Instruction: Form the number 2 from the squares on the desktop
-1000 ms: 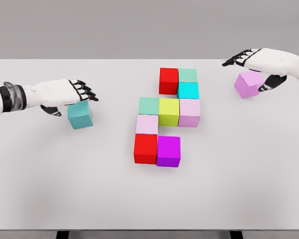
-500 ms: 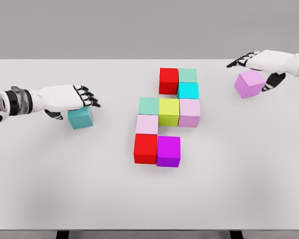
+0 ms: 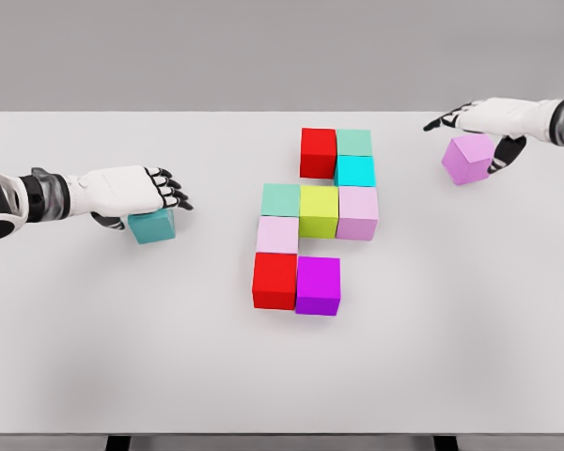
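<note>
Eleven cubes sit on the table: a touching central cluster [image 3: 312,219] of red, green, cyan, yellow, pink and magenta, a teal cube [image 3: 152,226] far left, and a tilted violet cube [image 3: 467,158] far right.

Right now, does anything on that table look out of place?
Two cubes sit apart from the central cluster: a teal cube at the left hand and a pink cube, turned askew, at the right hand.
</note>
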Motion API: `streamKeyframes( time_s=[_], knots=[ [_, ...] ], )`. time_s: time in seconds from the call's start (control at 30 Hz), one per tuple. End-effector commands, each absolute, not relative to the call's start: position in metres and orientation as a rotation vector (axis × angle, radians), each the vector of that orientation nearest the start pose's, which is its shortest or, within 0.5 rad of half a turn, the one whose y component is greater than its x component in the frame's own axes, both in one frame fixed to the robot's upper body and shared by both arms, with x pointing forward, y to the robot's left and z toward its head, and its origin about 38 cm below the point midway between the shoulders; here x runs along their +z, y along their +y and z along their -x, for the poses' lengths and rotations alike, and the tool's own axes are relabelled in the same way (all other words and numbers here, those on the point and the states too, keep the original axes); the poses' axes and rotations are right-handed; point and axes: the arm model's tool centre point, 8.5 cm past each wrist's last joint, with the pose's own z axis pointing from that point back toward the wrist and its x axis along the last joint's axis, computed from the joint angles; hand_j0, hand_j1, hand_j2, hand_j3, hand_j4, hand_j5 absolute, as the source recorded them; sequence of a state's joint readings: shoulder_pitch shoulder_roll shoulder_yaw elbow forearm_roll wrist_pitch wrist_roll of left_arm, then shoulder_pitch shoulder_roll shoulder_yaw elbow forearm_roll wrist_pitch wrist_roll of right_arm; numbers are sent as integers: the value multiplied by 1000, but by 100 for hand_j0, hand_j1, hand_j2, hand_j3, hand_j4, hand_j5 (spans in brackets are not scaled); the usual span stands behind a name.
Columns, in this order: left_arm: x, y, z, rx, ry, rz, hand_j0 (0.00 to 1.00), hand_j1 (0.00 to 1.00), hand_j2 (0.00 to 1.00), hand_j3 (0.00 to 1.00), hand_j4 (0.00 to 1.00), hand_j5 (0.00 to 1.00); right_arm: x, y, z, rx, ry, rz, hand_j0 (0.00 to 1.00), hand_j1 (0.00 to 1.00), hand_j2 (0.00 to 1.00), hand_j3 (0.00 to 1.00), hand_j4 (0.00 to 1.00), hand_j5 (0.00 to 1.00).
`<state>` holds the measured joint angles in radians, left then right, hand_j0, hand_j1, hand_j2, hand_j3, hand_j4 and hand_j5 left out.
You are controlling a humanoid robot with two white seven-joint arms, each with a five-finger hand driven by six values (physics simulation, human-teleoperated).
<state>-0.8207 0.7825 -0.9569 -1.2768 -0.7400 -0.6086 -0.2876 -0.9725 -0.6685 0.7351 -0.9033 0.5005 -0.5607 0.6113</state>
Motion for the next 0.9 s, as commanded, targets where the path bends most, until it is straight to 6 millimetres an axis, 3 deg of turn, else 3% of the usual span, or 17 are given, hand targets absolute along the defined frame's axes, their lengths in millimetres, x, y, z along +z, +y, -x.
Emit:
streamKeyframes(
  time_s=[0.0, 0.27, 0.7, 0.73, 0.8, 0.87],
  knots=[
    [162, 290, -458, 3117, 1513, 747, 92, 92, 92, 92, 92, 92, 221, -359, -530, 1934, -1048, 543, 100, 100, 100, 100, 100, 100],
    [161, 291, -457, 3121, 1508, 743, 67, 67, 67, 67, 67, 67, 215, -361, -535, 1937, -1002, 557, 100, 100, 100, 100, 100, 100],
    [167, 293, -459, 3119, 1526, 753, 51, 51, 51, 51, 51, 51, 207, -362, -542, 1924, -956, 554, 100, 100, 100, 100, 100, 100],
    [168, 292, -460, 3117, 1567, 739, 52, 52, 52, 52, 52, 52, 206, -361, -542, 1924, -958, 553, 100, 100, 100, 100, 100, 100],
    [167, 311, -466, 3174, 1787, 695, 51, 51, 51, 51, 51, 51, 206, -361, -542, 1924, -958, 553, 100, 100, 100, 100, 100, 100],
    [175, 310, -470, 3149, 1811, 714, 51, 51, 51, 51, 51, 51, 204, -358, -542, 1942, -938, 550, 100, 100, 100, 100, 100, 100]
  ],
)
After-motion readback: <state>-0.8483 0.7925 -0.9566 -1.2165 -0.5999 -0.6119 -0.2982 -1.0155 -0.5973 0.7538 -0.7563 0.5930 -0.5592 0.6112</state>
